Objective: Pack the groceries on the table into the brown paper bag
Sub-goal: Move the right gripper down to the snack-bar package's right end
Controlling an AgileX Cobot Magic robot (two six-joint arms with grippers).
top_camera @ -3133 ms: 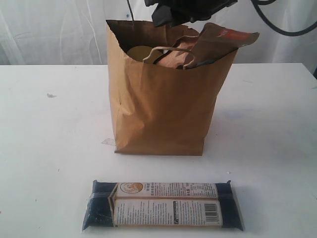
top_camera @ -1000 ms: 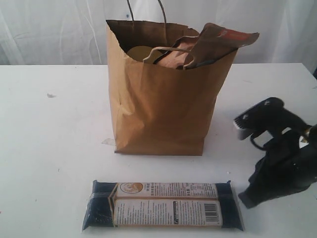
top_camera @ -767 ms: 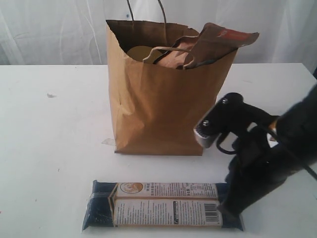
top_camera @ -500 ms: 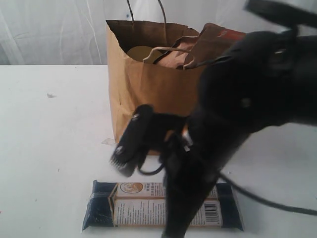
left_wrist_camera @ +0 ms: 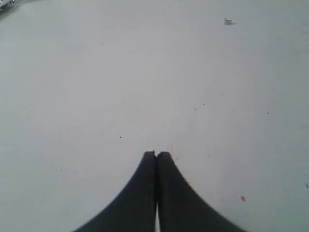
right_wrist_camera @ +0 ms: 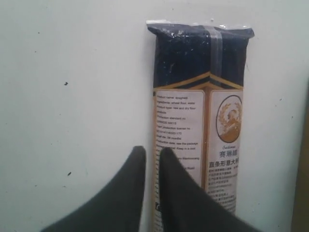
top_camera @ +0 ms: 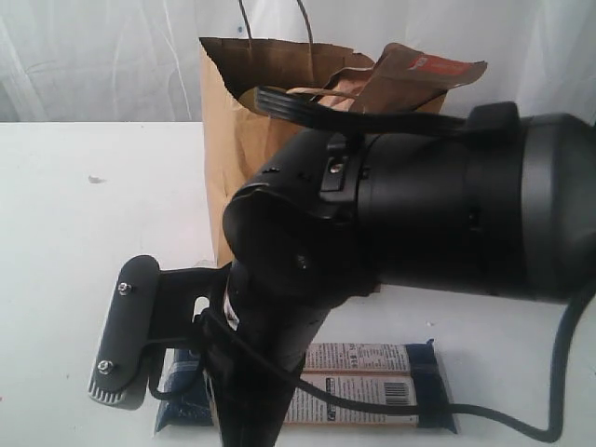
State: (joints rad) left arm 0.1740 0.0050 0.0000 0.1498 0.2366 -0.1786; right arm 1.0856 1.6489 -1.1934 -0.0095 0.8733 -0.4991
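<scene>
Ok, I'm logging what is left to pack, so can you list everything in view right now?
Tall creased brown paper bag: one, brown, standing on the table.
Brown pouch with orange label: one, brown and orange, sticking out of the bag's top.
Long dark-blue packet with pale label: one, dark blue, lying flat on the table in front of the bag.
Small scrap: one, pale, on the table apart from the bag.
Large flat white table: one, white, under everything.
Curtain: one, white, behind the table.
Right arm: one, black, reaching across in front of the bag.
Right gripper: one, black, slightly parted, at the packet's edge, holding nothing.
Left gripper: one, black, shut, over bare table.
</scene>
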